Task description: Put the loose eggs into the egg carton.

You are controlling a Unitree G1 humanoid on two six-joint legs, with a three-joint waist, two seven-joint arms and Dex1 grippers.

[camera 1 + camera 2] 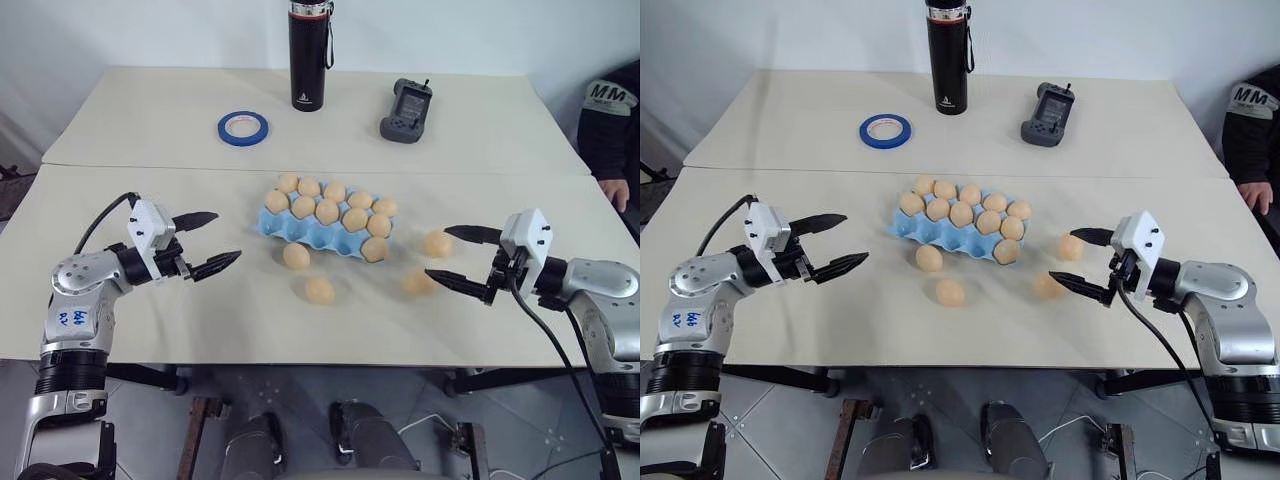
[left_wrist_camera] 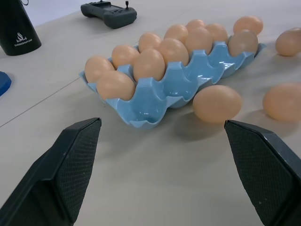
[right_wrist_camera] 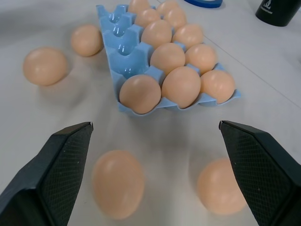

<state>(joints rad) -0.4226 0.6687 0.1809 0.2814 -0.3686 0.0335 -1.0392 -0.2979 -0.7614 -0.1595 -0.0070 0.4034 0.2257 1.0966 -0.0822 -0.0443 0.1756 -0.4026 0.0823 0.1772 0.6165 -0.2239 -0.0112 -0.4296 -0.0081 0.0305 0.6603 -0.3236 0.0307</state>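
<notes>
Both wide-open end effectors [image 1: 208,240] [image 1: 458,255] flank tan matte loose eggs [image 1: 320,290] beside the blue scalloped egg carton [image 1: 300,232].

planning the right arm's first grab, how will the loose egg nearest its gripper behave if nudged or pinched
The loose egg is a smooth oval lying on the flat table, so a nudge would probably roll it. Its matte shell may slip between the open right gripper's fingers and looks fragile.

The left claw [image 2: 162,179] has its two black fingers [image 2: 70,174] spread wide over the pale surface [image 2: 155,188]. Beyond them the blue egg carton [image 2: 160,96] holds eggs; loose eggs [image 2: 217,103] lie just beside it.
</notes>
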